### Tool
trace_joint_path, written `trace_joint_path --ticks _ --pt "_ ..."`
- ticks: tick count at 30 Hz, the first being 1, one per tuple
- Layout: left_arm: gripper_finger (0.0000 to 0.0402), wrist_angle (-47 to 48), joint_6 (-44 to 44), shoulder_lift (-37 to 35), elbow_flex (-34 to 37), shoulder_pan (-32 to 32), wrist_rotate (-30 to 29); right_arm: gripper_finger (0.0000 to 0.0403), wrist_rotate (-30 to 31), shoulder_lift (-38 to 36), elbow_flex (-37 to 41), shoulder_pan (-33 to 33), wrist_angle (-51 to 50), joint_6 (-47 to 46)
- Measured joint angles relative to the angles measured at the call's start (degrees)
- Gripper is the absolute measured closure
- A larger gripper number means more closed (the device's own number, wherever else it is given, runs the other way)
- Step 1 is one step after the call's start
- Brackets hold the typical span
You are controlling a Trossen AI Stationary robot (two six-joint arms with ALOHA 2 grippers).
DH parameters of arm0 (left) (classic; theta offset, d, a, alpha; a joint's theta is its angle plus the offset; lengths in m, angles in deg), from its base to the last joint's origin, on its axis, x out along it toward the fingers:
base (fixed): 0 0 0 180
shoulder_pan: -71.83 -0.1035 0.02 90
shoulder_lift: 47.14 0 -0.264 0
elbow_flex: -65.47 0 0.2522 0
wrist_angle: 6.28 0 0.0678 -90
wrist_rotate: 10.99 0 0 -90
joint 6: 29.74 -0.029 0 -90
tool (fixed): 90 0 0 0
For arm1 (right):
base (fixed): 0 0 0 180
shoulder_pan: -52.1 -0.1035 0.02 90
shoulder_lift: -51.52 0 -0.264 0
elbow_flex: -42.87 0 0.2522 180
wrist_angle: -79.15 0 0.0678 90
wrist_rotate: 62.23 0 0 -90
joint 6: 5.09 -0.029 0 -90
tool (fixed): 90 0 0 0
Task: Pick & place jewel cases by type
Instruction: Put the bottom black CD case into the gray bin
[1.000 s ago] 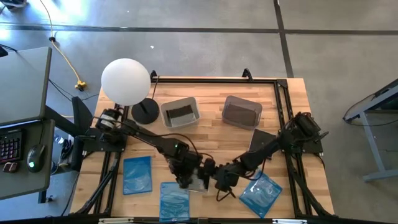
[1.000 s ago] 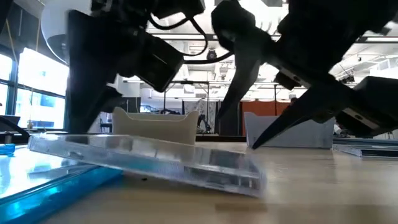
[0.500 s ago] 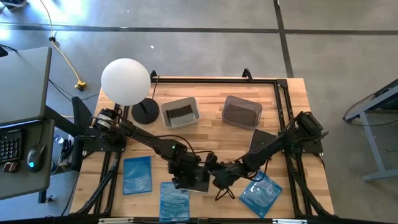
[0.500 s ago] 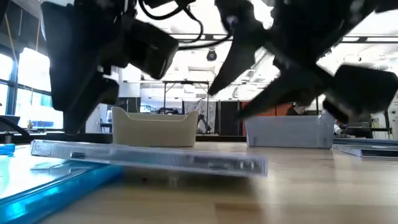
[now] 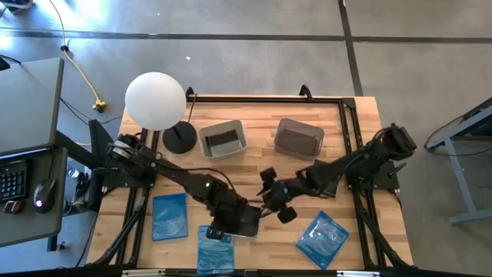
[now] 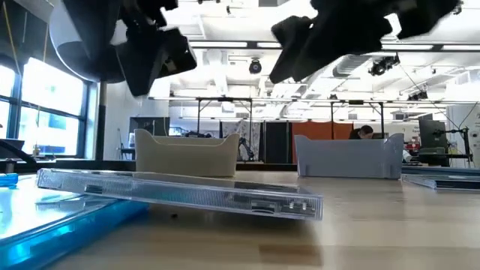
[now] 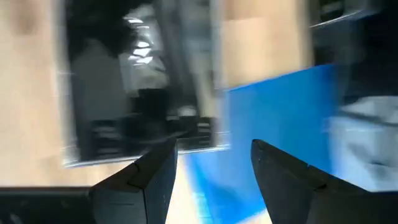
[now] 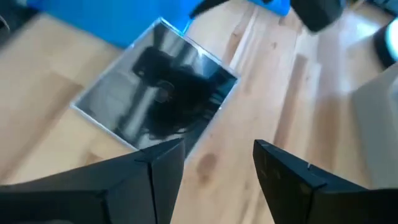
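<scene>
A square black jewel case (image 5: 244, 221) lies near the table's near edge, seen edge-on in the low view (image 6: 180, 193). Its left side rests on a blue case (image 5: 215, 250) and it slopes down to the wood. My left gripper (image 5: 218, 229) hangs open above its left edge; the left wrist view shows the black case (image 7: 134, 93) and blue case (image 7: 280, 124) beyond the open fingers (image 7: 214, 144). My right gripper (image 5: 274, 198) is open, raised beyond the case's far right corner, looking down on it (image 8: 155, 93). Two more blue cases (image 5: 170, 215) (image 5: 323, 241) lie flat.
Two tubs stand at the far side, the left one (image 5: 223, 138) and the right one (image 5: 298, 138), each with dark cases inside. A further black case (image 5: 323, 171) lies partly under the right arm. A lamp with a white globe (image 5: 156, 100) stands at the far left.
Both grippers have left the black case. The right gripper has risen and drawn back toward the far right. The left one has lifted and moved a little toward the near left. The case, steeply tilted before, has settled lower and stays propped on the blue case.
</scene>
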Motion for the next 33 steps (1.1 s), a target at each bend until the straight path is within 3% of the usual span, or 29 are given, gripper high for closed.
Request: trace_joint_path --ticks 7,11,16,23,33 --pt "0.02 -1.4 -1.8 1.0 0.4 8.1 -24.3 0.0215 -14.9 0.5 0.0 8.4 -0.5 -6.6" --pt "0.02 -9.2 -0.3 2.6 0.2 11.9 -33.7 0.0215 -20.0 0.8 0.0 11.7 0.5 -10.1" --pt "0.02 -14.1 -0.2 6.0 0.3 14.0 -34.3 0.0215 -21.5 2.3 0.1 14.2 2.0 -13.6" --pt "0.02 -19.4 2.8 9.6 -0.8 14.1 -35.9 0.0215 -28.2 4.3 0.1 14.9 3.5 -17.9" --pt "0.02 -14.8 4.1 14.8 -6.0 15.7 -40.8 0.0215 -30.2 5.7 0.0 15.5 2.9 -18.8"
